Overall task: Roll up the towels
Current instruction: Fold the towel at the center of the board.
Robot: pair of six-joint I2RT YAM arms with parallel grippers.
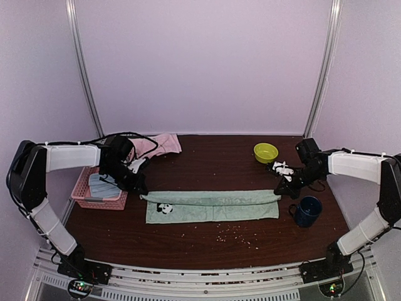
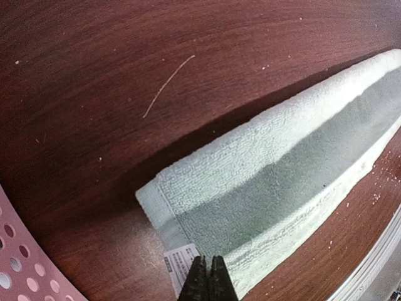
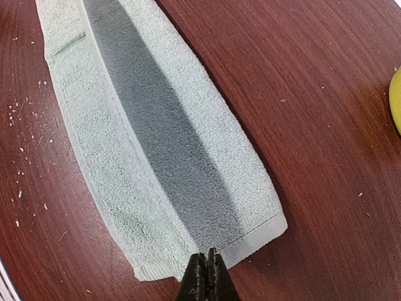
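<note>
The sage green towel (image 1: 213, 205) lies lengthwise across the middle of the table, with its far long edge folded over toward the front. My left gripper (image 1: 140, 187) is shut on the towel's left end, beside its white label (image 2: 178, 262), as the left wrist view shows (image 2: 208, 276). My right gripper (image 1: 281, 190) is shut on the fold at the towel's right end, as the right wrist view shows (image 3: 210, 271). The towel shows in both wrist views (image 2: 282, 163) (image 3: 156, 144). The pale pink towel (image 1: 160, 145) lies crumpled at the back left, behind the left arm.
A pink basket (image 1: 81, 188) holding blue-grey towels (image 1: 102, 186) stands at the left edge. A yellow-green bowl (image 1: 265, 152) is at the back right. A dark blue mug (image 1: 307, 211) stands just right of the towel's end. Crumbs (image 1: 232, 233) dot the front of the table.
</note>
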